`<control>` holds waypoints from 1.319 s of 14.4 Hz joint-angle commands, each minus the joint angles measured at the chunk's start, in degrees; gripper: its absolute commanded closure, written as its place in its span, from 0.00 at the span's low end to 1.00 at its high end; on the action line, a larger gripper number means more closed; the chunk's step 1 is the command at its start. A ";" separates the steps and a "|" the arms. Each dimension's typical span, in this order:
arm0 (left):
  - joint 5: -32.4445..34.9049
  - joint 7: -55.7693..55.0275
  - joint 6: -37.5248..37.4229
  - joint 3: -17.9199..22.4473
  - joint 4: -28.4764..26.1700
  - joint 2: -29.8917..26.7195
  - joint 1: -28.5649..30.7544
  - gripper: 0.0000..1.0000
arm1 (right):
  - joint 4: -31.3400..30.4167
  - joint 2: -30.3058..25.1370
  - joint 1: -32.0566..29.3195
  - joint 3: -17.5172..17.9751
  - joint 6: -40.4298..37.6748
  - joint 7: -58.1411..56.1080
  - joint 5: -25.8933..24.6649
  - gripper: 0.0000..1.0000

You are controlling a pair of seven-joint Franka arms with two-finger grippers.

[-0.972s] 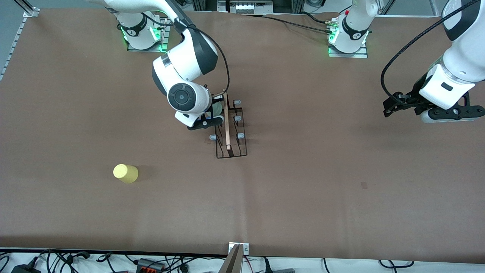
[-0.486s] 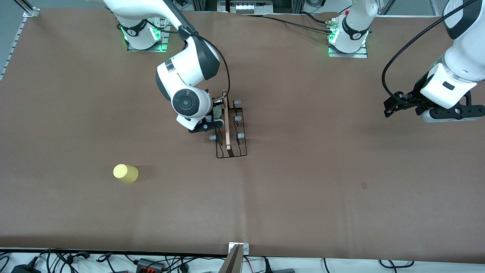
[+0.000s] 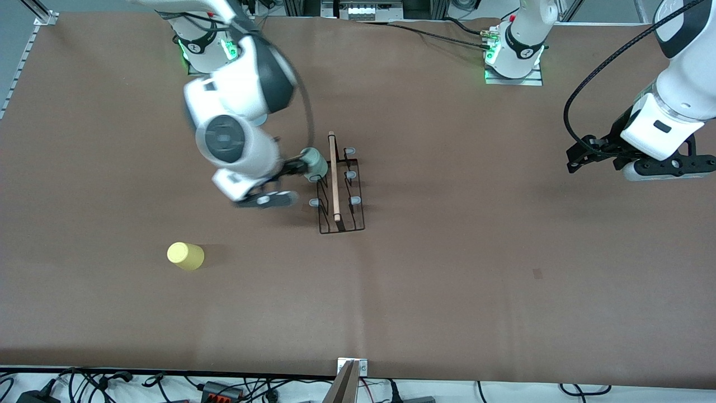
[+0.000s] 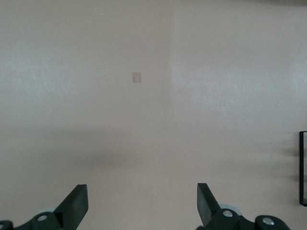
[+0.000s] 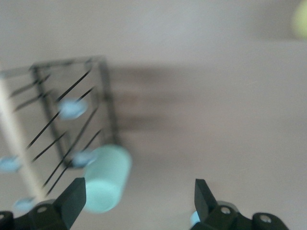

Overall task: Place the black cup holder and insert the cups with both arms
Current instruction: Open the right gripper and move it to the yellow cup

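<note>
The black cup holder (image 3: 341, 193) stands mid-table with its wooden rod handle (image 3: 334, 173) on top. It also shows in the right wrist view (image 5: 72, 96). The sage green cup (image 3: 315, 163) sits tilted over a peg on the holder's side toward the right arm's end, and shows in the right wrist view too (image 5: 106, 178). My right gripper (image 3: 286, 182) is open and empty beside that cup, one finger close to it (image 5: 139, 199). The yellow cup (image 3: 185, 256) lies on the table nearer the front camera. My left gripper (image 3: 571, 159) waits open and empty (image 4: 141, 203). The light blue cup is mostly hidden behind the right arm.
Several grey-tipped pegs (image 3: 351, 175) on the holder are bare. A small dark mark (image 3: 537, 273) is on the brown table (image 3: 447, 291). The arm bases (image 3: 513, 56) stand along the table's edge farthest from the front camera.
My right gripper has let go of the green cup, left it on the peg, and drawn back toward the right arm's end. The left arm has not moved.
</note>
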 commanded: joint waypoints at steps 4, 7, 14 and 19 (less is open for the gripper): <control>-0.95 0.02 -1.27 -0.07 1.47 0.40 0.06 0.00 | 0.79 5.93 -9.32 -3.57 11.13 -1.67 -1.78 0.00; -0.95 0.02 -1.27 -0.15 1.47 0.40 -0.03 0.00 | 0.79 10.24 -14.43 -3.57 21.24 -11.94 -2.14 0.00; -0.95 0.02 -1.27 -0.07 1.47 0.40 -0.03 0.00 | 3.51 17.19 -19.98 -3.04 23.38 -28.40 1.63 0.00; -0.95 0.02 -1.27 -0.15 1.47 0.40 -0.03 0.00 | 3.51 18.77 -20.24 -3.13 23.20 -33.67 2.87 0.00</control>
